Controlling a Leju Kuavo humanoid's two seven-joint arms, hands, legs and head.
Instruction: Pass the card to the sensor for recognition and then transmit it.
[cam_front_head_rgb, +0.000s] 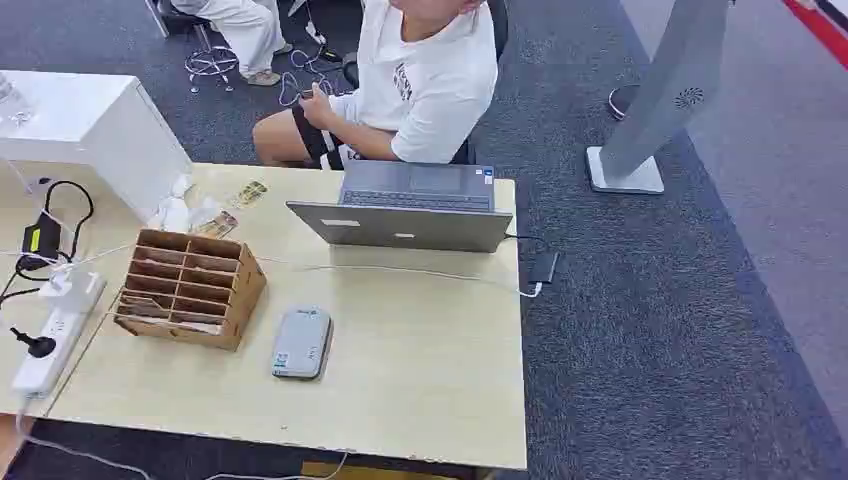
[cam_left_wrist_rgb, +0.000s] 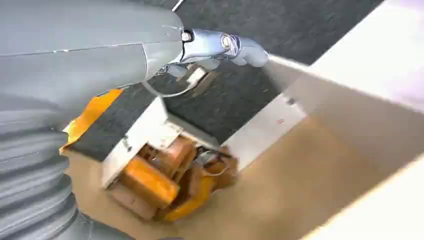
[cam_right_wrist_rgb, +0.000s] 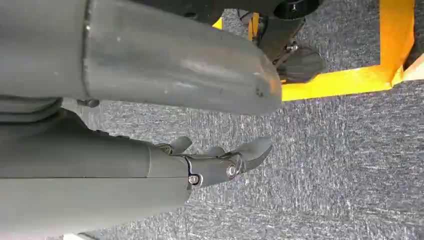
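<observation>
Left robot hand (cam_left_wrist_rgb: 215, 47) hangs off the surface (cam_front_head_rgb: 420, 380), holding nothing, fingers apart. Card rack (cam_front_head_rgb: 188, 287) stands left, slots facing robot for reach; cards (cam_front_head_rgb: 150, 305) inside, untaken. Sensor (cam_front_head_rgb: 302, 342) lies just beside rack, close for scanning. Right robot hand (cam_right_wrist_rgb: 220, 160) hangs over carpet, released.

The tabletop (cam_front_head_rgb: 420, 370) is pale, matt wood laminate. Near its left edge a slotted organizer (cam_front_head_rgb: 188, 287) looks like raw brown cardboard. The card reader (cam_front_head_rgb: 302, 343) is smooth grey plastic; the laptop (cam_front_head_rgb: 410, 207) matt grey metal. Rough dark carpet (cam_front_head_rgb: 640, 330) surrounds.
</observation>
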